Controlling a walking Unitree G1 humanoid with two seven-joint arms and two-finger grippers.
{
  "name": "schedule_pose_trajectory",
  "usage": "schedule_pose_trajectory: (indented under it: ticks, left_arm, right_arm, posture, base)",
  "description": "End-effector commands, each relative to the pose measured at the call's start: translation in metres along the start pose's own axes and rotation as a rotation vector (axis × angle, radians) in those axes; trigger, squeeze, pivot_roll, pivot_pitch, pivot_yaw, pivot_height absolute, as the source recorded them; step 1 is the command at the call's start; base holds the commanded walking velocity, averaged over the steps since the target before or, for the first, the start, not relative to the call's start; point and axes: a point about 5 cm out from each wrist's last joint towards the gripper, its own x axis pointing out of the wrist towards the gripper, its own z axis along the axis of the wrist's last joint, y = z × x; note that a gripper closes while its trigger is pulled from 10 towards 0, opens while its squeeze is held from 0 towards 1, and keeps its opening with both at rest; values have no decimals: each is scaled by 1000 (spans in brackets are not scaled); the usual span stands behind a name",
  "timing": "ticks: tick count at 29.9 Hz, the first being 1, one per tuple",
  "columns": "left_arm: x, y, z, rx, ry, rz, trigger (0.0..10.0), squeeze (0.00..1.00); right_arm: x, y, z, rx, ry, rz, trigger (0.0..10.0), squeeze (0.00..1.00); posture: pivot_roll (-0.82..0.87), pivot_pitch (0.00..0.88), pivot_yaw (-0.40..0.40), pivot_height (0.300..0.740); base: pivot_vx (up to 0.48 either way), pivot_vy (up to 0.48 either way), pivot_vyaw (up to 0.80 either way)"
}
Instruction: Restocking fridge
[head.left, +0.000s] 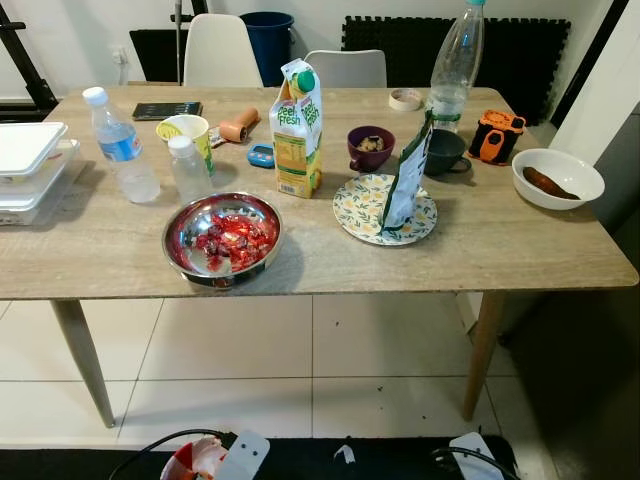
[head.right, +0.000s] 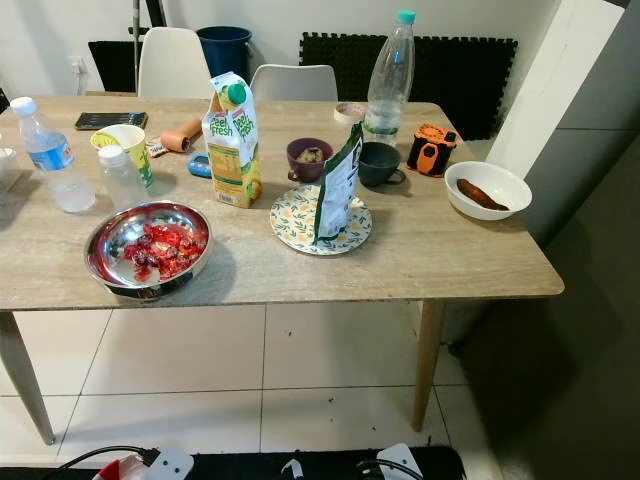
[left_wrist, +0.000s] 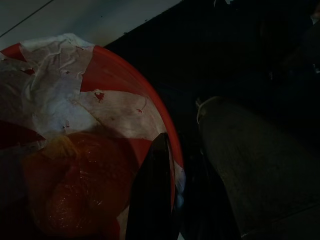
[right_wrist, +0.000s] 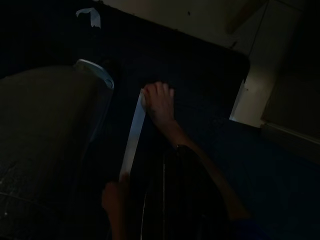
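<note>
Left gripper (left_wrist: 150, 200) low before the wooden table (head.left: 500, 250).
It grasps a red-and-white bowl (left_wrist: 90, 100); right gripper's jaw state cannot be told.

We see a pale wood-grain table (head.left: 480, 250), a green, yellow and white juice carton (head.left: 297, 128), red pieces in a shiny silver bowl (head.left: 222, 240), a yellow-leaf patterned plate (head.left: 357, 212), and a purple cup (head.left: 370, 148).

head views bright, evenly lit and sharp; soft shadows fall under the wooden table (head.left: 520, 260). glare spots the steel bowl (head.left: 222, 238). right side dims to grey. both wrist views very dark, grainy; the red bowl (left_wrist: 100, 150) is near and soft.
</note>
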Motion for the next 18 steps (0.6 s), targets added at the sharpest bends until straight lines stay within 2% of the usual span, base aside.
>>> schedule_pose_trajectory:
  ticks: [1, 18]
  left_arm:
    - [-2, -13, -22, 5, 82, -47, 10000, 0]
    - [-2, -15, -21, 5, 79, -51, 10000, 0]
  right_arm:
    - [-2, 5, -15, 8, 51, 15, 10000, 0]
    - [-2, 5, -15, 12, 50, 15, 10000, 0]
  posture:
    - [-42, 111, -14, 740]
    - [-44, 110, -12, 740]
  base:
    - [0, 0, 0]
    - [0, 0, 0]
